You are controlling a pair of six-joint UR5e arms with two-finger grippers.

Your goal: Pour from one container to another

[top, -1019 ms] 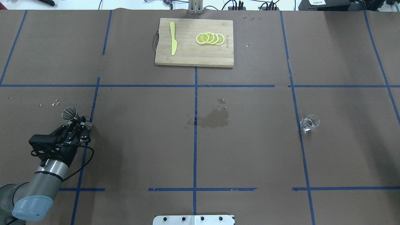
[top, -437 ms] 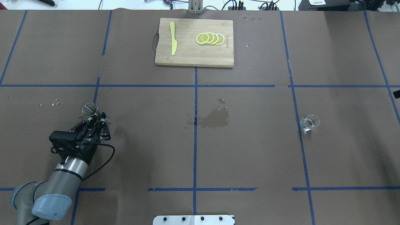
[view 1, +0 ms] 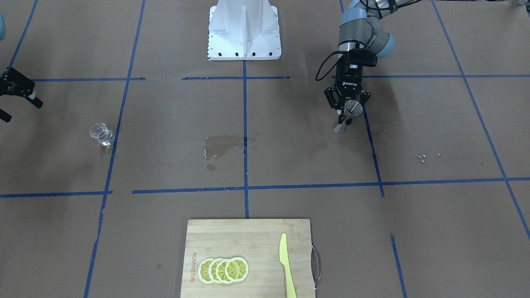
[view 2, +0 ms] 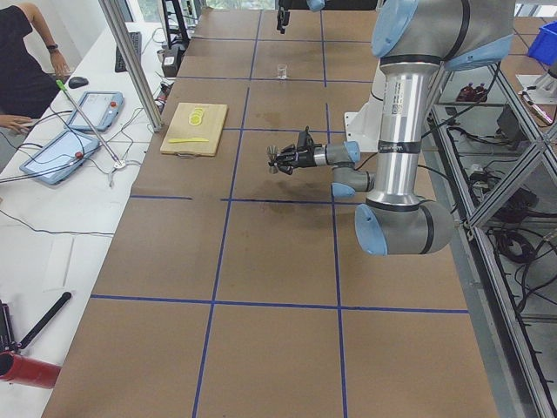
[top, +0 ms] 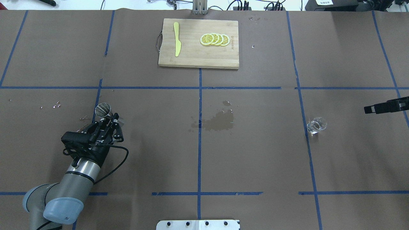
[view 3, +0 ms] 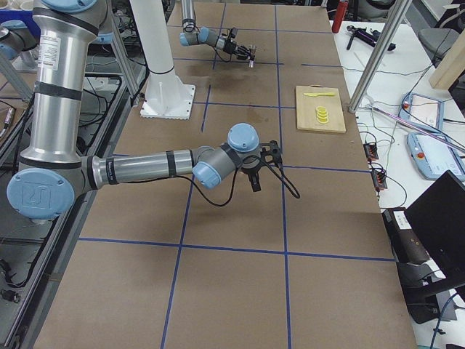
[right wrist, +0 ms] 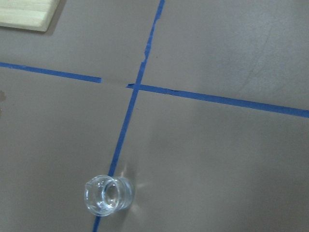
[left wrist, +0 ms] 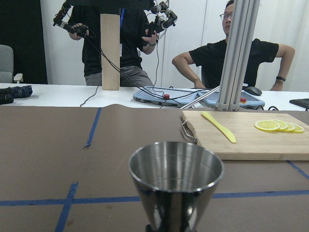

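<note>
Jigger [top: 103,109]: over the surface's [top: 153,150] left half, clamped at its waist by the closed left end effector [top: 111,119]. Its long axis is upright, mouth up. The lower cone is cut off in the wrist view.
Glass cup [top: 316,124]: standing mouth-up on a blue tape line [top: 303,105], right half. Contents unclear.
Right end effector [view 1: 18,108]: near the cup, fingers spread, empty, partly cut off by the view's edge.
</note>
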